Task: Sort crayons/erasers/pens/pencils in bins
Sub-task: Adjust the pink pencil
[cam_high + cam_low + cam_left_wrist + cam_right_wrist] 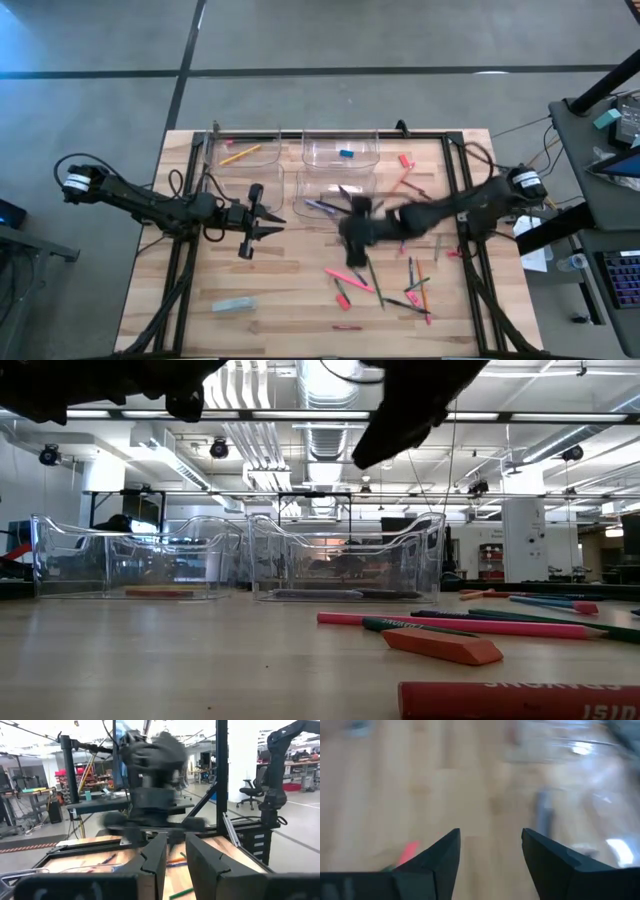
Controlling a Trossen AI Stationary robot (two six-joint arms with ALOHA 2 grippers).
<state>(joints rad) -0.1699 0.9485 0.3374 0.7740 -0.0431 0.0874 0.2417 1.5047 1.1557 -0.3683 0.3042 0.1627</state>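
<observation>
My right gripper [352, 232], fingers apart and empty, over the table [300, 300] beside the bins [340, 152].
I count pens [322, 207] in the near bin, pencils [375, 285] and crayons [343, 299] loose on the wood; left gripper [268, 214] narrow, empty, waiting left.

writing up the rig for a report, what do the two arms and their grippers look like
Both arms are dark, slender and jointed, with black cables looped along them. Each has a white and black cylindrical joint near its base. The left gripper and right gripper both end in two black, wedge-shaped fingers tapering to pointed tips. No markings are readable.
</observation>
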